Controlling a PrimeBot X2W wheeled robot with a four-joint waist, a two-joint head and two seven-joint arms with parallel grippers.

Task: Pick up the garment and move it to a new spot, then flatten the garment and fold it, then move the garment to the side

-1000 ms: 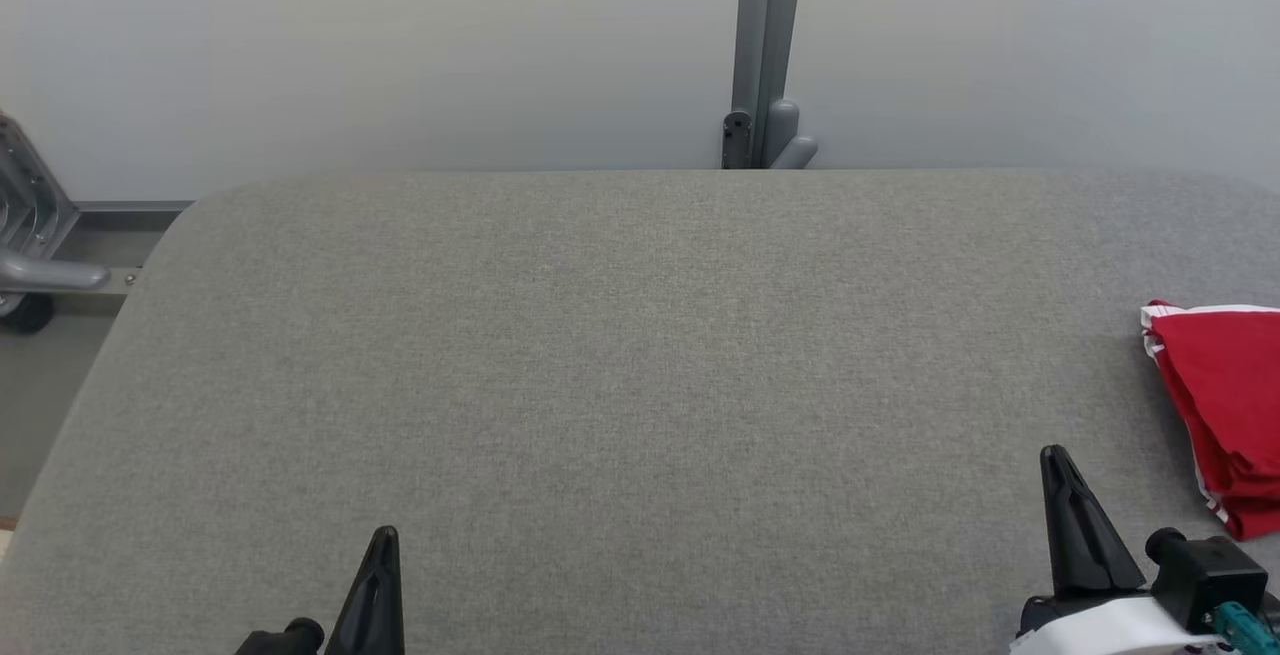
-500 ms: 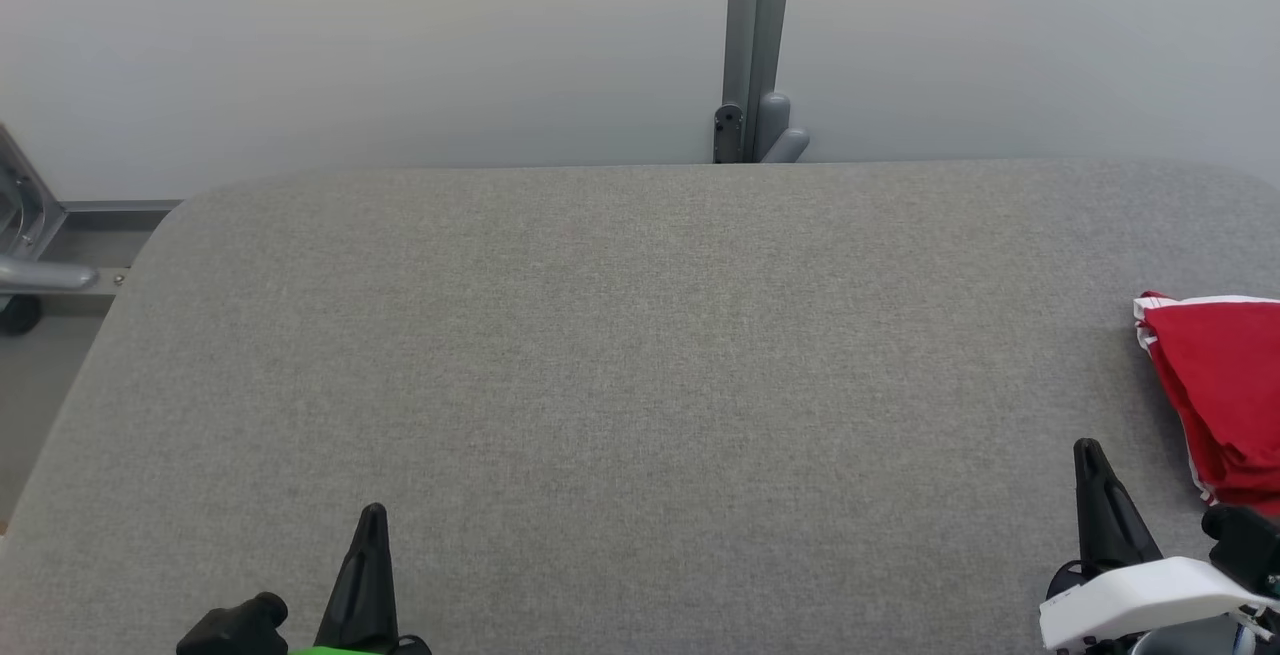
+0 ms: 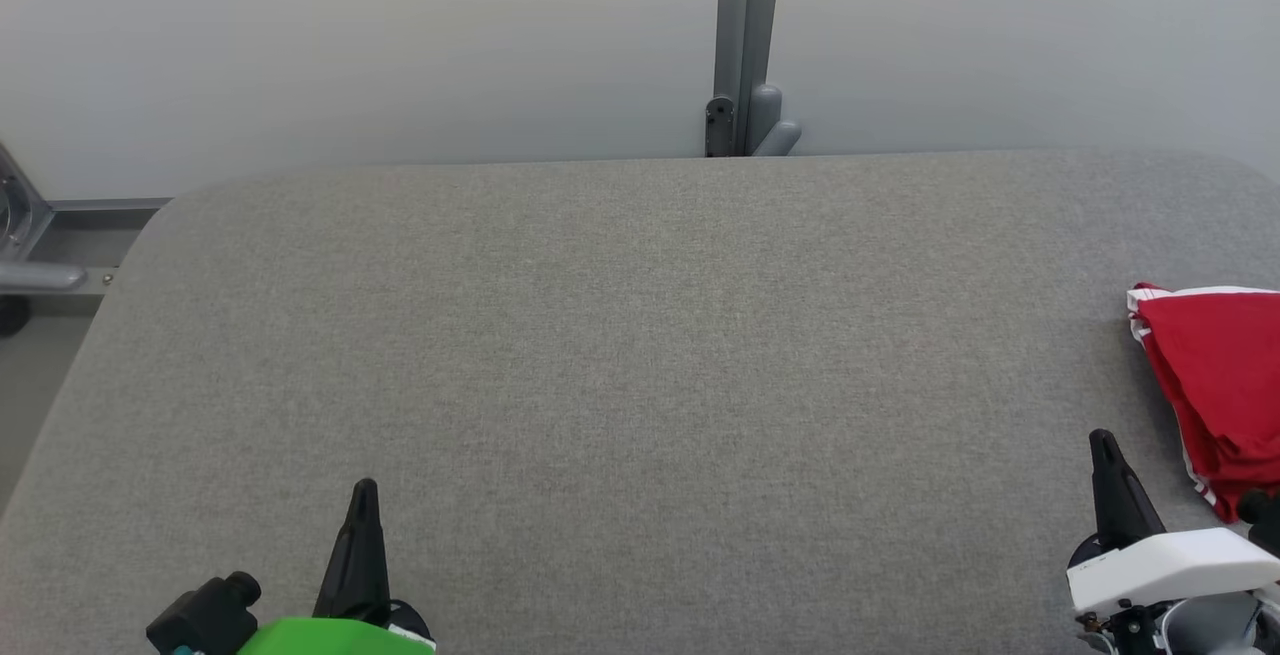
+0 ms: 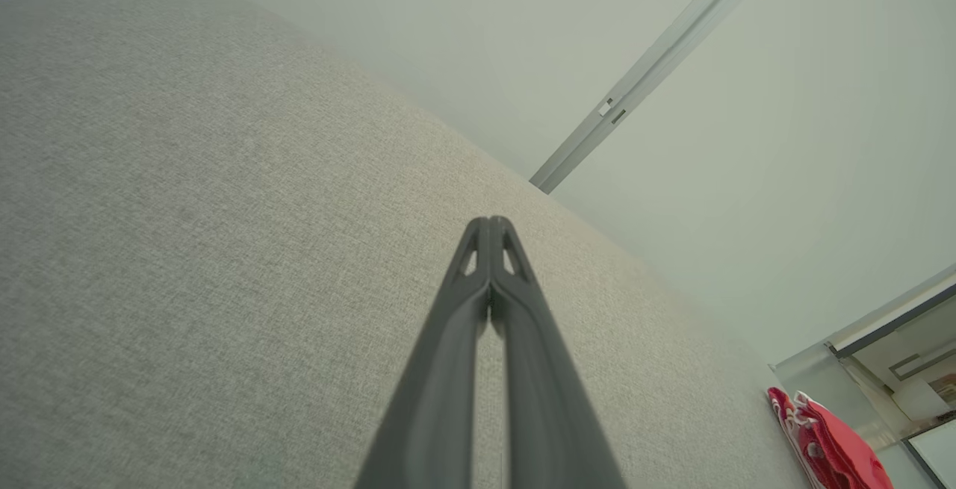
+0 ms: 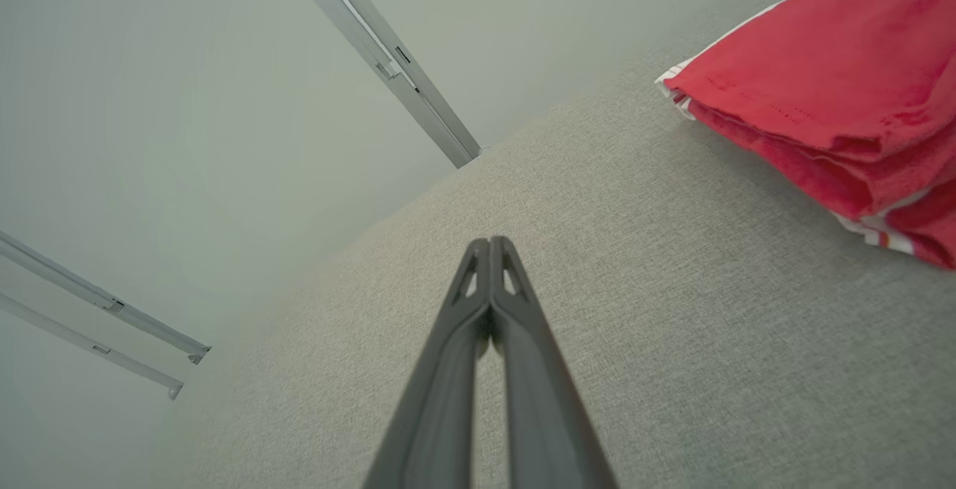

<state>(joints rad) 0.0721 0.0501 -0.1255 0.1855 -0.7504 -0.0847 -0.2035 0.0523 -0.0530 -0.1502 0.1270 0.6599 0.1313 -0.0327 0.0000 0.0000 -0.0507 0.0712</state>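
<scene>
The grey table (image 3: pixel 640 355) is mostly bare, probably because the work is nearly done. The red garment (image 3: pixel 1215 385) sits folded at its right edge, out of the middle. Its long axis runs near to far, with the white-trimmed corner pointing far-left. The left gripper (image 3: pixel 364 497) and right gripper (image 3: pixel 1103 445) hover above the near edge, fingers pressed together on nothing, clear of the cloth.

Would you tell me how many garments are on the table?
1: a folded red garment with white trim, far right on the grey fabric table; more could lie beyond the frame.
</scene>
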